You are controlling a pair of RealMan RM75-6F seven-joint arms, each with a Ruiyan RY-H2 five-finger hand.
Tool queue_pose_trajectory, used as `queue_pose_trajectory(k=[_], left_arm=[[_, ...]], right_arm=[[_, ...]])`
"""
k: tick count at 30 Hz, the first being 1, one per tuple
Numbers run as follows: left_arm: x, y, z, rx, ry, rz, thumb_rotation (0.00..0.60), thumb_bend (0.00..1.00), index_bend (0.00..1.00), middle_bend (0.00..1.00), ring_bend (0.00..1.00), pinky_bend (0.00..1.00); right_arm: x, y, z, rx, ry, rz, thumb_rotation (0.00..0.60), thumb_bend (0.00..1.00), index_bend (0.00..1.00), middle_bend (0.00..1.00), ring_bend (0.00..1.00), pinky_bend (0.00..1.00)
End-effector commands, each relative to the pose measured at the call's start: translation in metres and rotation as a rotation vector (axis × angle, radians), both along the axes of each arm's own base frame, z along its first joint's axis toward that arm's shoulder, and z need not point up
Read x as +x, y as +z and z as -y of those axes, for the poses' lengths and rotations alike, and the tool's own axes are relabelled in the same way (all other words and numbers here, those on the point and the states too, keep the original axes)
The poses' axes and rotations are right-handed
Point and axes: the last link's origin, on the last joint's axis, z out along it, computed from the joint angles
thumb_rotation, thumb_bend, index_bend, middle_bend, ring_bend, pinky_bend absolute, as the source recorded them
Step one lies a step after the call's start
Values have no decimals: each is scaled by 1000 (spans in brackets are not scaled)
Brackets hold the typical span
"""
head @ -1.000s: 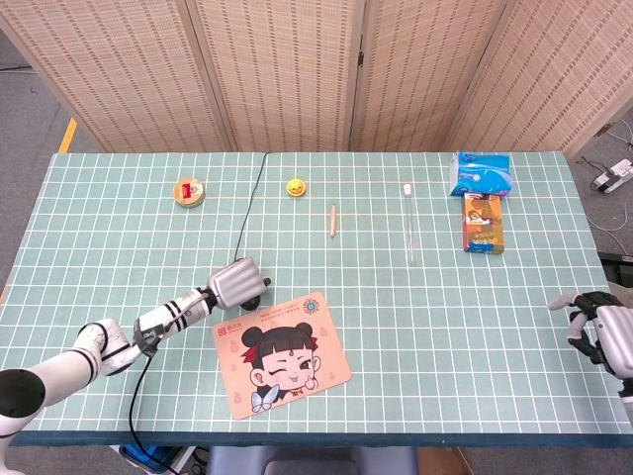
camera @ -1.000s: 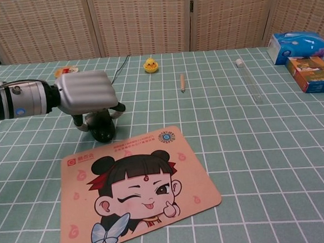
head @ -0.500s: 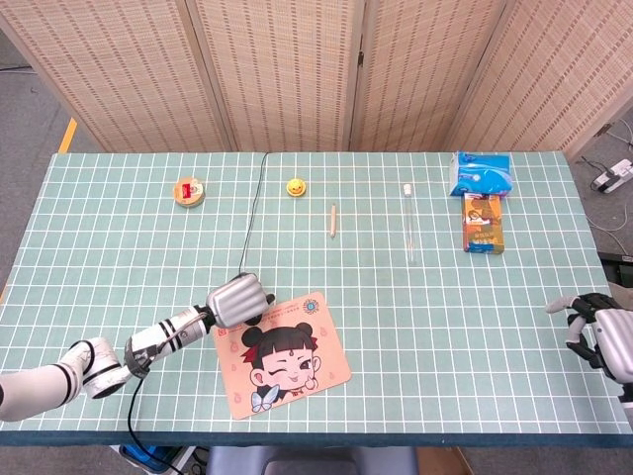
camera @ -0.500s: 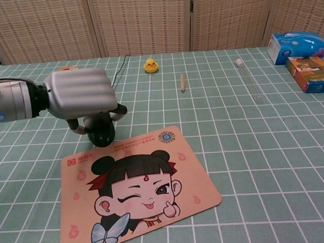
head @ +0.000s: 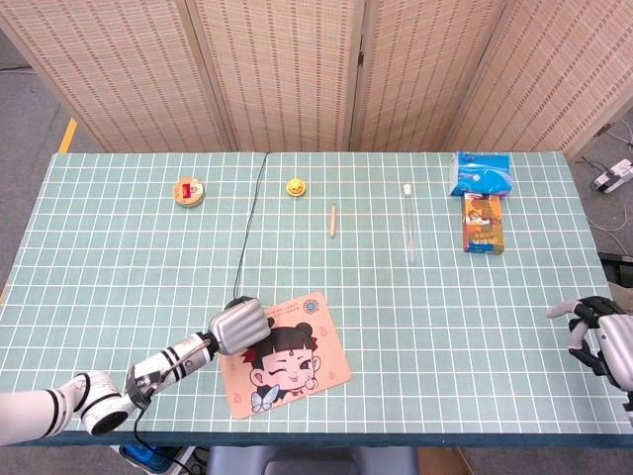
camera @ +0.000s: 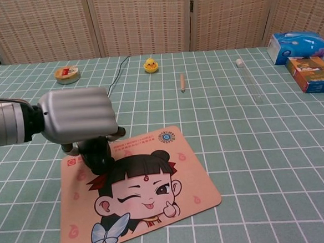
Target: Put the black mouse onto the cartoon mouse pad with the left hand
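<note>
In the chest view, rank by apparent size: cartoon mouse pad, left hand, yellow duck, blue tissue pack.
1. cartoon mouse pad
2. left hand, though it sits close to the camera, which inflates it
3. blue tissue pack
4. yellow duck

head cam high overhead, chest cam low; both share table (head: 396, 297)

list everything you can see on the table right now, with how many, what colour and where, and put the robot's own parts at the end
black mouse: one, black, over the mouse pad's far left corner, held
cartoon mouse pad: one, peach, near left of centre
cable: one, black, running from the far edge to the mouse
round tin: one, yellowish, far left
toy duck: one, yellow, far centre
wooden stick: one, tan, centre
test tube: one, clear, right of centre
tissue pack: one, blue, far right
box: one, orange, beside it
left hand: grey, fingers around the mouse
right hand: dark, near right, holding nothing
</note>
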Motion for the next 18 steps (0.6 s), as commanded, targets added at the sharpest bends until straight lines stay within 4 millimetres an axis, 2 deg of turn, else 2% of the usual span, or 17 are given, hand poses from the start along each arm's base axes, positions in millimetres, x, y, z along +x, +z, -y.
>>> queue_pose_trajectory(k=[1,18], left_arm=[[0,-8,8,-15,13,-17,600,55,598,1000,1000,1000],[17,-25,41,-81,-14,-21,600,56,600,1000,1000,1000]], right_arm=[[0,1,-1,-3,-1,0,600,444,421,344,344,265],[0,12,-7,-31,-4,11,600,444,421,344,344,265]])
